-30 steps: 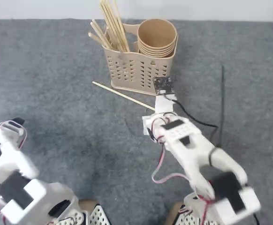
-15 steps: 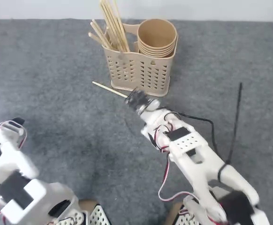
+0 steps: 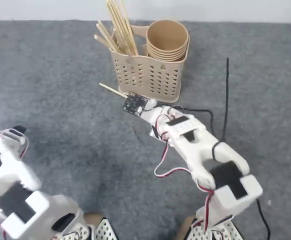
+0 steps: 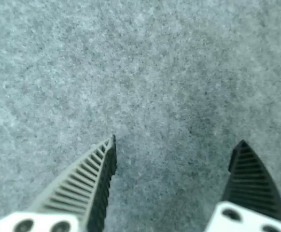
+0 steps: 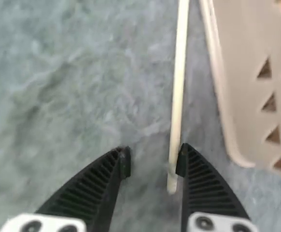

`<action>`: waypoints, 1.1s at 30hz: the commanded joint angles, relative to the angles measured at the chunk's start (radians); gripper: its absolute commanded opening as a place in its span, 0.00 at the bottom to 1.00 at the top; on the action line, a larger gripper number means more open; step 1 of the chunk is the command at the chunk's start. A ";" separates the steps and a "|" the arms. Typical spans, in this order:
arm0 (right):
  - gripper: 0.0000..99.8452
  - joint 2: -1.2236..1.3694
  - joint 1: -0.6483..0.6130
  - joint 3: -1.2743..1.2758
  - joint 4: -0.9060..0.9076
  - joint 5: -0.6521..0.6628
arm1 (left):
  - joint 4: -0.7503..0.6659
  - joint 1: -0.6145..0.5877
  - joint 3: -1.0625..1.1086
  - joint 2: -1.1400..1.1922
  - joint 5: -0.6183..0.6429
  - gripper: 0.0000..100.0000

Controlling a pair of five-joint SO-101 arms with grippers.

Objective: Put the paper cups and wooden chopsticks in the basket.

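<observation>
1 basket (image 3: 148, 75) at far side of the grey mat (image 3: 60, 125), 2 compartments. 1 stack of paper cups (image 3: 167, 37) sits in one compartment – several nested, exact no. can't tell. A bundle of chopsticks (image 3: 118, 27) stands upright in the other, too crowded to count. 1 loose chopstick (image 5: 179, 72) lies flat on the mat just beside the basket's base.

R gripper (image 5: 152, 157) is low over the mat at the stick's near end, jaws spread part-way, not pinching. The stick end lies between the jaws, right against the tip of the jaw nearer the basket – other jaw apart from it.

L gripper (image 4: 177, 142): jaws spread wide over bare mat, nothing between, well apart from the basket.
</observation>
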 commanded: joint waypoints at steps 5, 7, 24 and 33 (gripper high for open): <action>0.10 0.076 0.013 -0.121 0.030 0.014 | 0.003 0.012 -0.041 -0.008 0.005 0.35; 0.01 0.070 0.007 -0.132 0.071 0.014 | 0.003 0.012 -0.041 -0.008 0.005 0.35; 0.01 -0.263 -0.211 -0.129 0.645 0.014 | 0.002 0.012 -0.042 -0.008 0.005 0.35; 0.07 -0.400 -0.278 -0.072 0.684 0.006 | 0.002 0.012 -0.042 -0.008 0.005 0.35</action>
